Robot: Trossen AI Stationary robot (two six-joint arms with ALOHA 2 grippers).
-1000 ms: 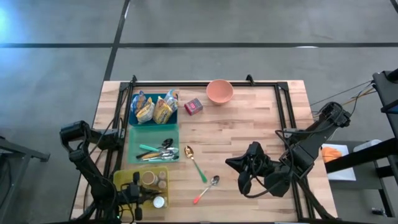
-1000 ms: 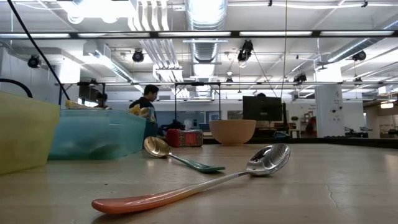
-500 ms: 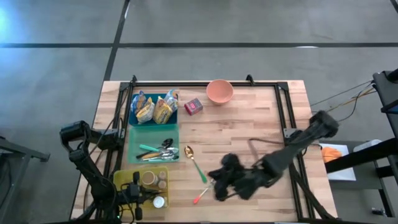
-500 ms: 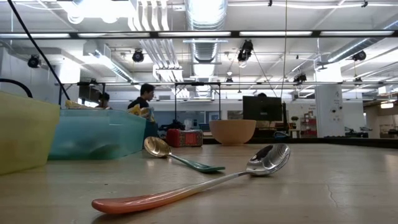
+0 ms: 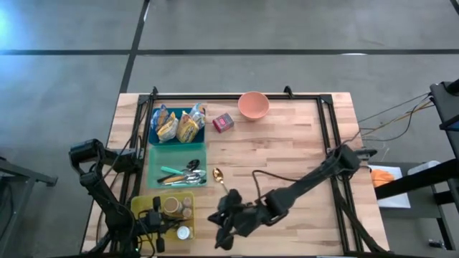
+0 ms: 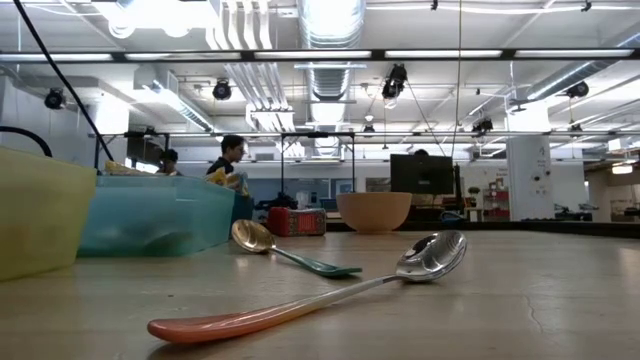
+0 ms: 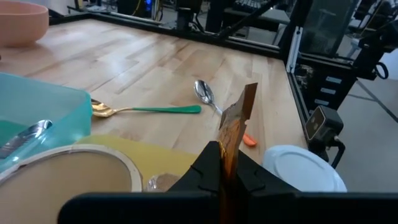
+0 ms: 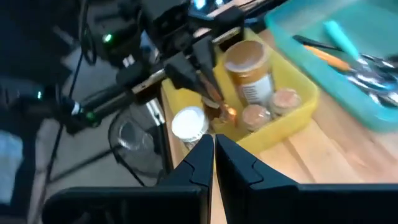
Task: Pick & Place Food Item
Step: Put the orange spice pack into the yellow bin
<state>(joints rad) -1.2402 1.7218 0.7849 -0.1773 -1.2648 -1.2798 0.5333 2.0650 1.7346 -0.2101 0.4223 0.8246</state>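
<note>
Upright, brown packet (image 7: 235, 127) between left fingers (image 7: 205, 177).

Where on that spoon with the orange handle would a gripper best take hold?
Probably mid-handle on the orange-handled spoon, coming straight down with the fingers across it. It lies flat on the table, and the handle is thin and straight there, whereas the bowl end is wide and rounded.

Three trays line the table's (image 5: 287, 136) left side: snack tray (image 5: 176, 125) farthest, cutlery tray (image 5: 176, 166) between, jar tray (image 5: 169, 211) nearest; bowl (image 5: 253, 105) at the far edge.
</note>
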